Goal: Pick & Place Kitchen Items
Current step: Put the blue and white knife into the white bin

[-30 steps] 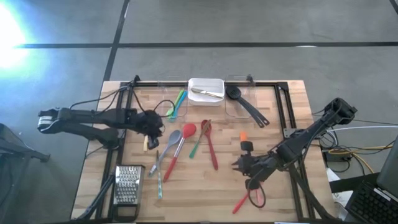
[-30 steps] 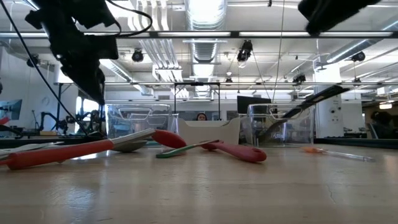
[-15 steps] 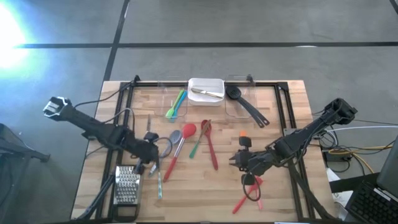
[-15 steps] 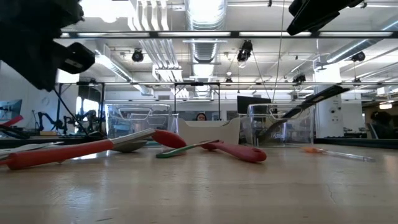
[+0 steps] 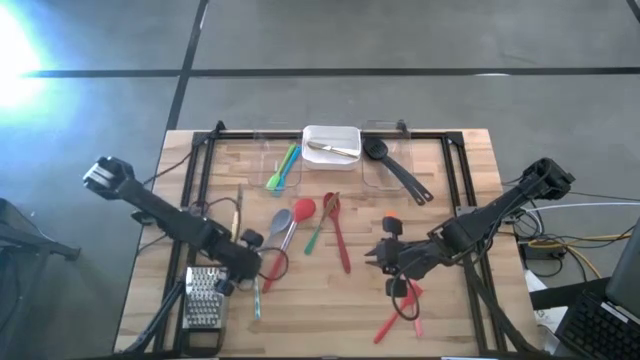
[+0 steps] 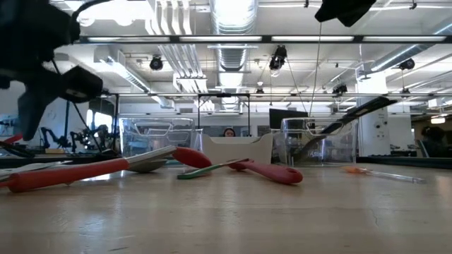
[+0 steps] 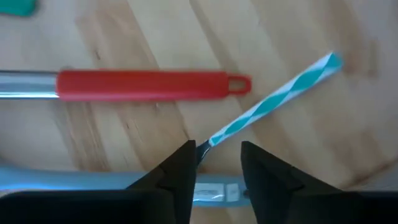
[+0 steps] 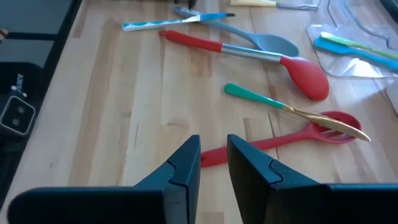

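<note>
Left gripper point(image 7: 214, 165), fingers slightly spread, hovers over a teal-striped utensil point(image 7: 273, 102) beside the red-handled spoon point(image 7: 146, 85). The right gripper point(image 8: 213, 163), fingers narrowly parted and empty, waits above the table point(image 5: 460, 310). A few utensils sit in the back bins point(image 5: 283, 170); most of the sorting remains.

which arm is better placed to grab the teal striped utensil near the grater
Left. The left gripper hangs right over the teal striped utensil, fingers open astride its end in the left wrist view. The right gripper sits across the table.
</note>
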{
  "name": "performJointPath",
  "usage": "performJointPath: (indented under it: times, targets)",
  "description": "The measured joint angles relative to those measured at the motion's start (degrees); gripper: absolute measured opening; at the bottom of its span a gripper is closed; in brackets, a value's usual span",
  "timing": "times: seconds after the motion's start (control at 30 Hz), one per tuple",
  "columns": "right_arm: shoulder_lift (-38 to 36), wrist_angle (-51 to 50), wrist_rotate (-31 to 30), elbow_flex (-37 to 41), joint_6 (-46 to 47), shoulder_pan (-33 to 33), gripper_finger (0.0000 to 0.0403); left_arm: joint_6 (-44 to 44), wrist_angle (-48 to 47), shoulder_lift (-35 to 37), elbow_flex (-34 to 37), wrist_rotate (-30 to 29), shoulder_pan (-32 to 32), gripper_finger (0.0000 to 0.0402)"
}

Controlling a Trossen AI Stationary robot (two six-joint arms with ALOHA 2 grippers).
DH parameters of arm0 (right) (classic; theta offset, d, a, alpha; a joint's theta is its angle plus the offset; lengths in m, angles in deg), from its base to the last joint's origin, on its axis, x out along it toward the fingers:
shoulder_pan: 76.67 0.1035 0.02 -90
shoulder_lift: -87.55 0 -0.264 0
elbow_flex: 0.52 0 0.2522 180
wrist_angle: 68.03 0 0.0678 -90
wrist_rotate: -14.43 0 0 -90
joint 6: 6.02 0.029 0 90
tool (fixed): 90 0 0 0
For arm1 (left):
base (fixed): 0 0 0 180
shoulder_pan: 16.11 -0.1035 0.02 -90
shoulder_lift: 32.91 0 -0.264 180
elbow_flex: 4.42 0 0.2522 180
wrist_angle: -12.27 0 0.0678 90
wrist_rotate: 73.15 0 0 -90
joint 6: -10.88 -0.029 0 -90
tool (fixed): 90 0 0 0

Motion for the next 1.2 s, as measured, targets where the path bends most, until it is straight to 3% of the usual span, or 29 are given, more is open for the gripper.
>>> performJointPath:
  times: [0.27, 0.67, 0.8, 1.03, 1.2]
  targets:
    - [0.0, 0.0, 0.0, -0.7, 0.1, 0.0, 0.007, -4.8, 0.3, -7.6, -2.3, 0.1, 0.0, 0.0162]
    - [0.0, 0.0, 0.0, -0.2, -0.1, 0.0, 0.0079, -11.1, 1.2, -14.9, -3.6, 0.3, 0.0, 0.0157]
    - [0.0, 0.0, 0.0, -0.2, 0.0, 0.0, 0.0072, -13.6, 0.8, -15.4, -4.5, 0.2, -0.1, 0.0129]
    - [0.0, 0.0, 0.0, -0.2, 0.1, 0.0, 0.0063, -15.5, 0.7, -15.1, -5.3, 1.0, 0.0, 0.0029]
    - [0.0, 0.0, 0.0, -0.2, -0.1, 0.0, 0.0066, -16.6, 0.1, -15.2, -6.3, 1.5, -0.1, 0.0023]
